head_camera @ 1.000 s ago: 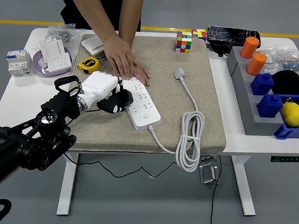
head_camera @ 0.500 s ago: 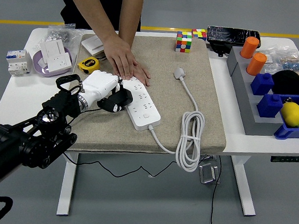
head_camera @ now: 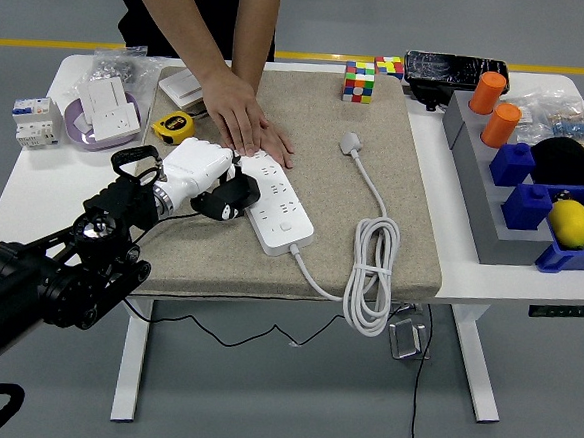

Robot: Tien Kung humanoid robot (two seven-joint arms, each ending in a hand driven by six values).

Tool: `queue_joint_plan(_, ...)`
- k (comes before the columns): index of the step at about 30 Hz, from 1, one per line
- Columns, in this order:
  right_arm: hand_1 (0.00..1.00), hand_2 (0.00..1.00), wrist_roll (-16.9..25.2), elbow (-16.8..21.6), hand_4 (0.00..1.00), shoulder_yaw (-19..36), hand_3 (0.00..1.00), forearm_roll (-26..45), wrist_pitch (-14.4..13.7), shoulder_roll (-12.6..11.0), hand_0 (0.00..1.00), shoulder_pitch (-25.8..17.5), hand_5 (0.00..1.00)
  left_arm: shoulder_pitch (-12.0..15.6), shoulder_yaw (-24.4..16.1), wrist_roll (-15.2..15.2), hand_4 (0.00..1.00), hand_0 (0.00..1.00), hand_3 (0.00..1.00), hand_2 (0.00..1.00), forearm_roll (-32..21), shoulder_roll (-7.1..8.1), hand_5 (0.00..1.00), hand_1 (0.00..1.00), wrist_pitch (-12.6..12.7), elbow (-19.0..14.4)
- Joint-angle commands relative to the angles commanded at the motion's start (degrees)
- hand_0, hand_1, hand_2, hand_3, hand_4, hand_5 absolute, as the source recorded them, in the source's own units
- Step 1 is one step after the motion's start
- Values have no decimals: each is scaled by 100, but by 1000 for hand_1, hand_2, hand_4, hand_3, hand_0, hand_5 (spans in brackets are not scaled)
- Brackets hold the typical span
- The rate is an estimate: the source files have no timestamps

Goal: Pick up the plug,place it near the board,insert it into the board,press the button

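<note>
While person's hand (head_camera: 241, 116) presses far end of power strip (head_camera: 274, 205) on mat, I see my left hand (head_camera: 207, 179), fingers curled, touching strip's left edge, grasping nothing. Plug (head_camera: 351, 142) lies unplugged to right, w/ cable coiled nearby.

Power board (head_camera: 276, 202): white, long multi-socket strip lying flat and diagonal on the beige mat (head_camera: 370, 255), its far end toward the mat's far-left corner, its near end toward the mat's middle, one small button on the top face near that end. Plug (head_camera: 350, 142): white, unplugged, lying flat on the mat to the right of the board and well apart from it. Its white cable (head_camera: 370, 275) runs toward the mat's near edge, coils in loops over the near-right part, then joins the board's near end.
</note>
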Motion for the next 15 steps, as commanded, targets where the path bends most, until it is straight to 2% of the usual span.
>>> queue_joint_plan(9,790,767,5,3,998,1,783,7,-1,3,854,-5,922,-7,5,-21,641,423,400,335,-51,0,172,412,14,-6)
queue_joint_plan(10,789,767,5,2,998,-3,783,9,0,3,854,-5,922,-7,6,-24,689,424,445,373,-58,2,199,418,14,-4)
queue_joint_plan(15,789,767,-2,1,998,-12,783,12,6,-1,854,-3,922,-5,4,-39,689,424,445,373,-125,11,199,418,-18,10)
